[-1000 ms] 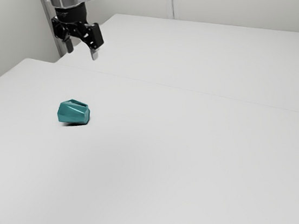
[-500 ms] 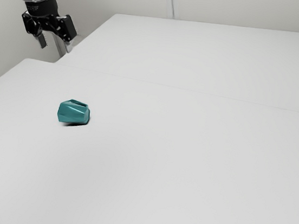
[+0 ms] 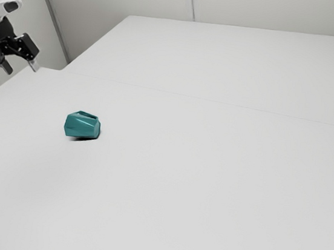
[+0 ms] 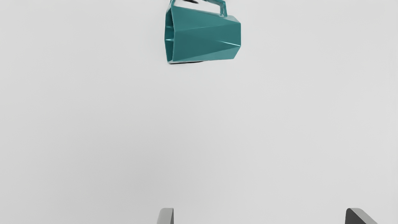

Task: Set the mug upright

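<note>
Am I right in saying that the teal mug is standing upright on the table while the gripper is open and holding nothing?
Not quite: the teal mug is lying on its side, as the wrist view shows, with its open mouth facing sideways. The rest is right: the mug is on the table, and the gripper is open and holding nothing.

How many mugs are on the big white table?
1. The teal mug lies on its side on the table, toward the exterior view's left, away from the open gripper.
</note>
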Controlling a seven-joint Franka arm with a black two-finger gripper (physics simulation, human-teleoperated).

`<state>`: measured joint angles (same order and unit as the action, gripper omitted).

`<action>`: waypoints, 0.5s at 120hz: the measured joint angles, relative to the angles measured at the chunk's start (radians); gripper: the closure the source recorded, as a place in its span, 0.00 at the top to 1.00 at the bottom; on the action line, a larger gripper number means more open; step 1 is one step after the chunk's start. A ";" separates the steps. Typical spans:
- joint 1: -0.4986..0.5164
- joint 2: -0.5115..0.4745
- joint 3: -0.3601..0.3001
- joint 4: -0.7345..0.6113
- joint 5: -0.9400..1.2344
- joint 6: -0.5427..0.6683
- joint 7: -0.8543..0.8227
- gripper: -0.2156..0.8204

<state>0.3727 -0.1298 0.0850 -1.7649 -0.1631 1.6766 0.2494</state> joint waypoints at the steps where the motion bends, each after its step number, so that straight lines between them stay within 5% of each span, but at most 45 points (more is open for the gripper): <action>1: 0.002 0.001 0.002 -0.003 -0.006 0.006 0.007 0.79; 60: 0.072 0.200 0.106 -0.041 -0.339 0.245 0.410 0.79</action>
<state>0.4444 0.0706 0.1910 -1.8057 -0.5022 1.9216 0.6589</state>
